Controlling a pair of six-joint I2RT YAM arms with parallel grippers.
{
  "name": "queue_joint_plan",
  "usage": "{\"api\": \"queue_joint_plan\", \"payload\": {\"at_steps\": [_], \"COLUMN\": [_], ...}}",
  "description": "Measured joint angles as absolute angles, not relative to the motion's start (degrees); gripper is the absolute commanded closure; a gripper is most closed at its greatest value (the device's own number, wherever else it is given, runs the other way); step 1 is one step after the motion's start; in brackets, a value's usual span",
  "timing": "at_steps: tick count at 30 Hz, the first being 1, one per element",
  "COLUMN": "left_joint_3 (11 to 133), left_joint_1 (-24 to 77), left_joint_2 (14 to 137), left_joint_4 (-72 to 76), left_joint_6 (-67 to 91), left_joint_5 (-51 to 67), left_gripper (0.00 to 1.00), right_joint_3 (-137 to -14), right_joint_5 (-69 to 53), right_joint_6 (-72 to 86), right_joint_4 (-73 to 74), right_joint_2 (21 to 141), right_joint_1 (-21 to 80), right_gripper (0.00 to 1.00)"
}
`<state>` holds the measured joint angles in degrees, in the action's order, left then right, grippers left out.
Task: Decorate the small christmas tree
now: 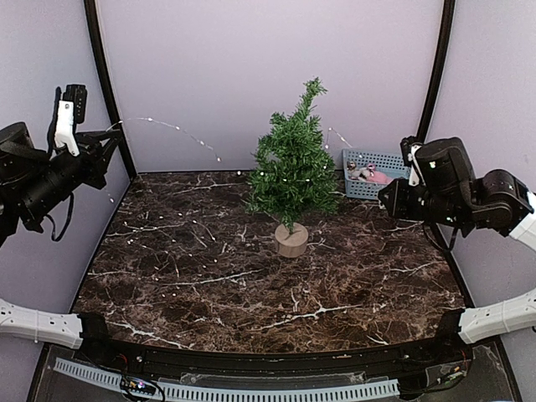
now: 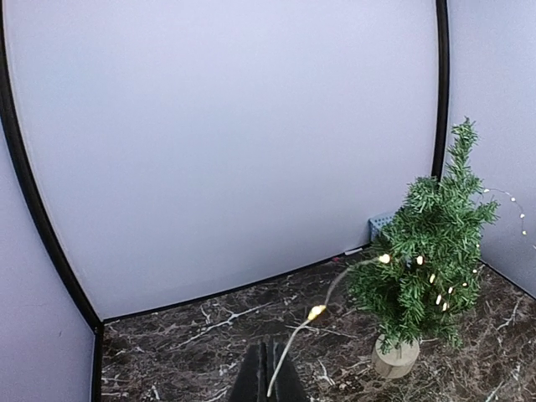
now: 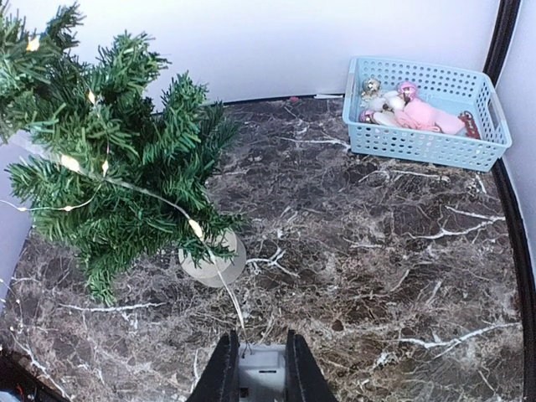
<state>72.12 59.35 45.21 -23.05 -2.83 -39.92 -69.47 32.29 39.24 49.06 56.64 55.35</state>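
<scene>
The small christmas tree [image 1: 289, 172] stands upright on its wooden disc [image 1: 292, 240] near the middle of the marble table. A thin wire light string [image 1: 172, 128] with lit bulbs winds through its branches. My left gripper [image 1: 107, 138], high at the far left, is shut partway along the string [image 2: 316, 312], which arcs over to the tree [image 2: 427, 251]. On the right, my right gripper [image 1: 389, 197] is shut on a small grey battery box [image 3: 261, 373] between its fingers [image 3: 224, 368]. The string's end runs from that box up into the tree [image 3: 109, 167].
A light blue slotted basket [image 1: 381, 157] with pink and gold ornaments [image 3: 414, 113] sits at the back right against the wall. Black frame posts [image 1: 102, 75] stand at both back corners. Grey walls enclose the table.
</scene>
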Motion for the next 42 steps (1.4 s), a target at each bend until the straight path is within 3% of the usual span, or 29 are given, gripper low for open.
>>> {"api": "queue_joint_plan", "payload": {"at_steps": [6, 12, 14, 16, 20, 22, 31, 37, 42], "left_joint_3": [69.97, 55.48, 50.72, 47.24, 46.17, 46.92, 60.60, 66.83, 65.69], "left_joint_1": [59.33, 59.24, 59.24, 59.24, 59.24, 59.24, 59.24, 59.13, 59.13], "left_joint_2": [46.19, 51.86, 54.19, 55.88, 55.99, 55.20, 54.81, 63.68, 68.23], "left_joint_4": [-23.77, -25.41, -26.59, -28.08, -29.28, -29.52, -29.69, -28.62, -32.03], "left_joint_6": [-3.36, 2.52, 4.84, 7.03, 9.78, 10.26, 9.61, 9.56, 9.43], "left_joint_5": [-40.93, -31.75, -27.35, -22.68, -15.40, -12.25, 1.58, 13.82, 10.37], "left_gripper": [1.00, 0.99, 0.79, 0.41, 0.09, 0.02, 0.01, 0.01, 0.01], "right_joint_3": [-70.04, -67.07, -66.50, -66.41, -66.70, -67.20, -72.36, -72.55, -72.29], "right_joint_5": [27.29, 16.12, 11.66, 6.96, -0.97, -4.16, -12.27, -12.93, -11.81], "right_joint_6": [35.35, 31.24, 29.91, 28.82, 27.42, 27.03, 26.15, 25.96, 26.00], "right_joint_4": [44.75, 38.37, 37.01, 35.73, 34.11, 33.85, 32.82, 32.10, 31.03], "right_joint_2": [56.60, 54.76, 53.98, 53.25, 52.51, 52.56, 53.32, 53.93, 54.37], "right_joint_1": [54.41, 54.37, 54.37, 54.37, 54.37, 54.37, 54.37, 54.37, 54.37], "right_gripper": [1.00, 1.00, 1.00, 1.00, 1.00, 1.00, 1.00, 1.00, 1.00]}}
